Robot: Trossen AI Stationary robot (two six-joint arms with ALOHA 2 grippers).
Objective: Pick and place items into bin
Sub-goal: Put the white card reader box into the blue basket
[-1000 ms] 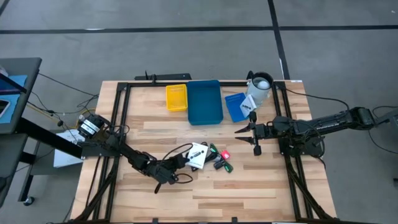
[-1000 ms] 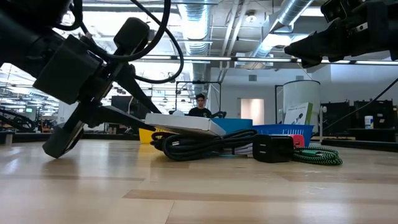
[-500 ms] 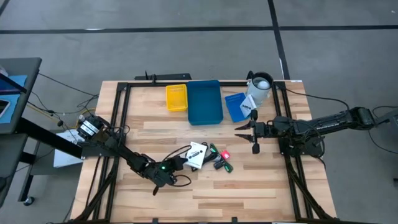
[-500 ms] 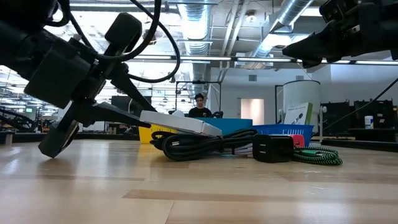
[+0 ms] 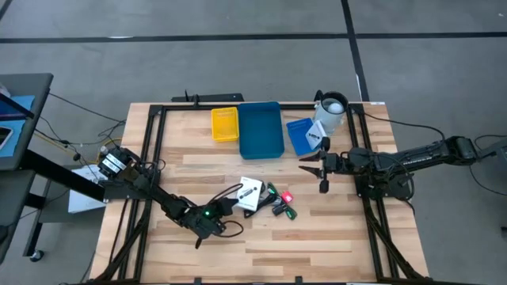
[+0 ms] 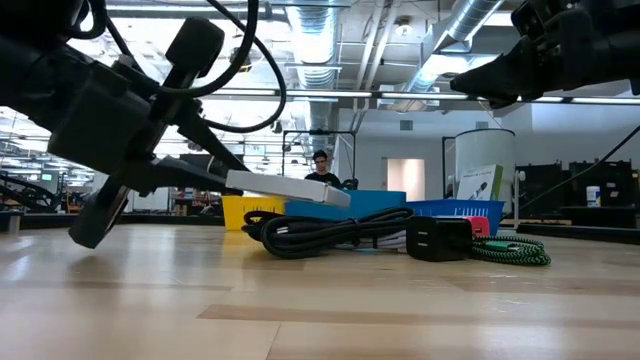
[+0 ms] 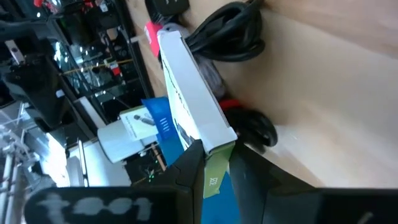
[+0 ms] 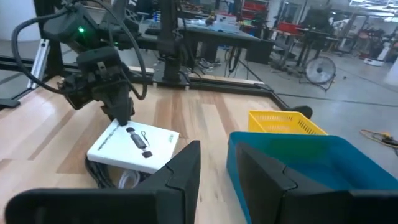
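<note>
White flat card package (image 5: 249,192) in left claw (image 5: 230,202).

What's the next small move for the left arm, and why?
Probably lift a little higher before heading to the bins. The left gripper is shut on one edge of the white package, which the low view shows raised only just above the black cable coil. The large blue bin lies across the table, so more clearance should keep the package from dragging.

The white card package (image 5: 250,194) hides part of the black cable (image 6: 320,232) beneath it.
</note>
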